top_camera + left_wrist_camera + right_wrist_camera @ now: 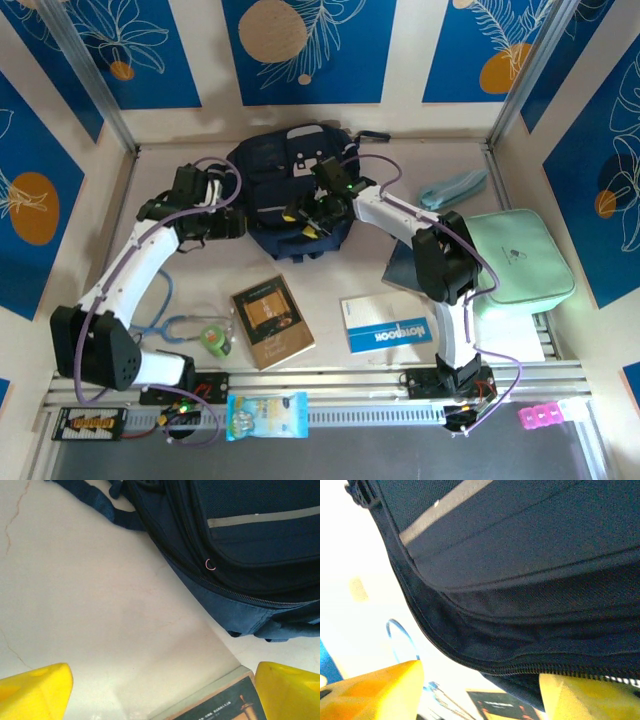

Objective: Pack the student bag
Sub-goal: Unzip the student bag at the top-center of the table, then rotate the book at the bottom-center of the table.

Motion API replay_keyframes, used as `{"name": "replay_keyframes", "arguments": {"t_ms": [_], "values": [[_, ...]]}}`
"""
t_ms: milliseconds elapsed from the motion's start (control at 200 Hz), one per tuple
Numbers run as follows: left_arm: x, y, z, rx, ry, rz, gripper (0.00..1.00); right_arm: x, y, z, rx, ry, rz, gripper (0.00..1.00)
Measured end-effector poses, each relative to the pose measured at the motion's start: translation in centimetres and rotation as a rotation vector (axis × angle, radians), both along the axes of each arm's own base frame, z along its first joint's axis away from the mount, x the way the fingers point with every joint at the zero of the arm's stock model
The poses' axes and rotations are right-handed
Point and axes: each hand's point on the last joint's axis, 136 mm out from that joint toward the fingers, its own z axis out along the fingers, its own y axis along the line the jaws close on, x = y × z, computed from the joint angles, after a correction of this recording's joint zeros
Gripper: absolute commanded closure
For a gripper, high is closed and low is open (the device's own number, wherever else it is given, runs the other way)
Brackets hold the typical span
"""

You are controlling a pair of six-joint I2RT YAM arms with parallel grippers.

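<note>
1. While the backpack (pixel 290 190) lies flat at the middle of the counter's (pixel 330 275) far edge with its front pockets up, nothing pokes out of it and no item is being carried toward it.
2. The left end effector (pixel 228 225) hangs just beside the bag's left side. From its wrist, the yellow fingers (pixel 35 692) stand wide apart with nothing between them, so it is open and empty.
3. The right end effector (pixel 312 210) sits over the bag's near edge. Its fingers (pixel 375 690) are also apart, and the zip seam (pixel 495 669) runs just ahead of them with no fabric pinched, so it reads as open.
4. The main zip looks undone. How far the main compartment is open I cannot tell.
5. Plenty lies outside the bag:
   - A brown book (pixel 272 320) and a notebook (pixel 385 325) are toward the middle of the near edge.
   - Blue tubing (pixel 180 325) and a green roll (pixel 215 340) are toward the near left corner.
   - A mint-green case (pixel 520 255) is by the right edge.
   - A pale blue pouch (pixel 455 187) is toward the far right corner.
   - A snack packet (pixel 267 415) is at the near edge.
6. By my judgement the packing has barely begun. The bag has yet to be held open, and then each loose item has to go in.
</note>
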Motion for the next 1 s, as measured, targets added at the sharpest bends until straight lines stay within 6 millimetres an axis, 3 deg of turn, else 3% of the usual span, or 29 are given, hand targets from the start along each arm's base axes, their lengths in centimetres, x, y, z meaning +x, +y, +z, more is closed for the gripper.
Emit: {"name": "replay_keyframes", "arguments": {"t_ms": [145, 275, 350, 460, 565, 720, 905, 1000], "values": [[-0.7, 0.2, 0.4, -0.028, -0.028, 0.036, 0.00, -4.2, -1.7, 1.3, -0.116, -0.107, 0.145, 0.27], [-1.0, 0.3, 0.0, -0.056, -0.039, 0.059, 0.00, -9.2, -0.9, 2.7, -0.206, -0.216, 0.309, 0.26], [-1.3, 0.1, -0.6, -0.079, -0.032, 0.064, 0.00, -11.7, 0.1, 2.2, -0.252, -0.246, 0.397, 0.26], [-1.5, -0.2, -1.1, -0.104, -0.020, 0.060, 0.00, -14.5, 1.0, -0.2, -0.337, -0.243, 0.495, 0.26], [-1.8, -0.5, -0.7, -0.126, -0.029, 0.049, 0.00, -15.4, 1.2, -2.9, -0.423, -0.210, 0.535, 0.26], [-2.3, -0.8, -0.1, -0.155, -0.052, 0.033, 0.00, -15.0, 1.9, -6.2, -0.520, -0.163, 0.555, 0.28], [-2.9, -1.1, -0.9, -0.172, -0.030, 0.021, 0.00, -15.1, 1.6, -8.7, -0.594, -0.091, 0.542, 0.31], [-3.1, -1.2, -1.1, -0.175, -0.023, 0.017, 0.00, -15.3, 1.0, -9.0, -0.619, -0.055, 0.519, 0.32]]}}
